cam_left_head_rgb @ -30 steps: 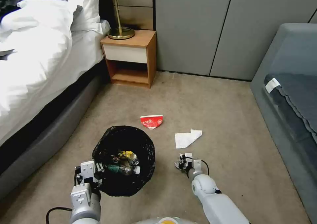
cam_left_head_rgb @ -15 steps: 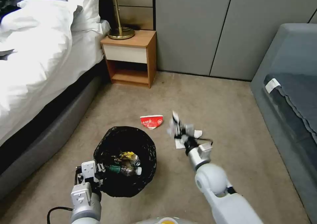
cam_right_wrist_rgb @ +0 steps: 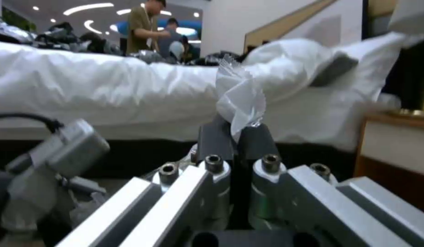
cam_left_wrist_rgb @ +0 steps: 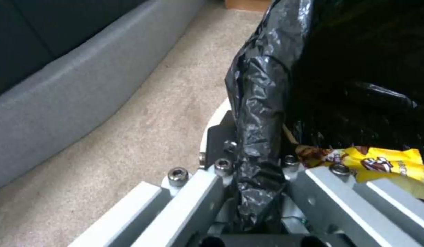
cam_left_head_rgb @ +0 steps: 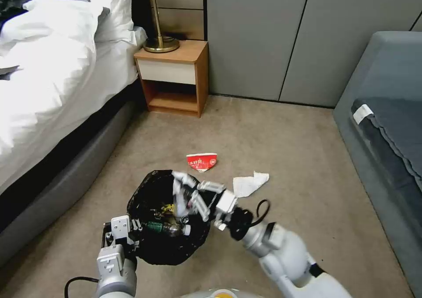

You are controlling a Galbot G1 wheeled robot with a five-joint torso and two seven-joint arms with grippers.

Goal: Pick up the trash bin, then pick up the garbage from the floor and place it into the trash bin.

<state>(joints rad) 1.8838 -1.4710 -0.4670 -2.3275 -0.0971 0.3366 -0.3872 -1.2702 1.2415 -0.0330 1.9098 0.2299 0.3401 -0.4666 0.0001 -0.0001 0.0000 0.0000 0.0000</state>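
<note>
In the head view the trash bin [cam_left_head_rgb: 169, 219], with its black liner bag [cam_left_head_rgb: 145, 188] folded over the rim, is held just above the beige carpet [cam_left_head_rgb: 272, 131] by the left gripper [cam_left_head_rgb: 132, 234], which grips the near-left edge of the rim. The left wrist view shows this grip from close: the two fingers [cam_left_wrist_rgb: 216, 137] are pressed together on the crinkly black liner and the white rim [cam_left_wrist_rgb: 212, 120] under it, and a yellow snack wrapper [cam_left_wrist_rgb: 381, 168] lies inside the bin just beside the inner finger. The head view shows more of the content: a green-tinted bottle [cam_left_head_rgb: 165, 227] with a white cap and some yellow wrapper pieces at the bottom. The right gripper [cam_left_head_rgb: 178, 192] reaches across from the right and hangs over the open mouth of the bin. In the head view its load is blurred, so what it carries cannot be told there. The right wrist view makes this clear: its dark fingers [cam_right_wrist_rgb: 216, 140] are closed tightly on a thin, clear crumpled plastic wrapper [cam_right_wrist_rgb: 239, 99] that stands up above the fingertips, with the white bed [cam_right_wrist_rgb: 107, 89] behind. Two pieces of garbage lie on the carpet beyond the bin: a crushed red-white paper cup [cam_left_head_rgb: 202, 161] just behind the rim and a crumpled white tissue [cam_left_head_rgb: 249, 184] to its right, near the right arm. A wooden nightstand [cam_left_head_rgb: 173, 78] with a brass lamp [cam_left_head_rgb: 159, 38] stands well apart, by the wall.
</note>
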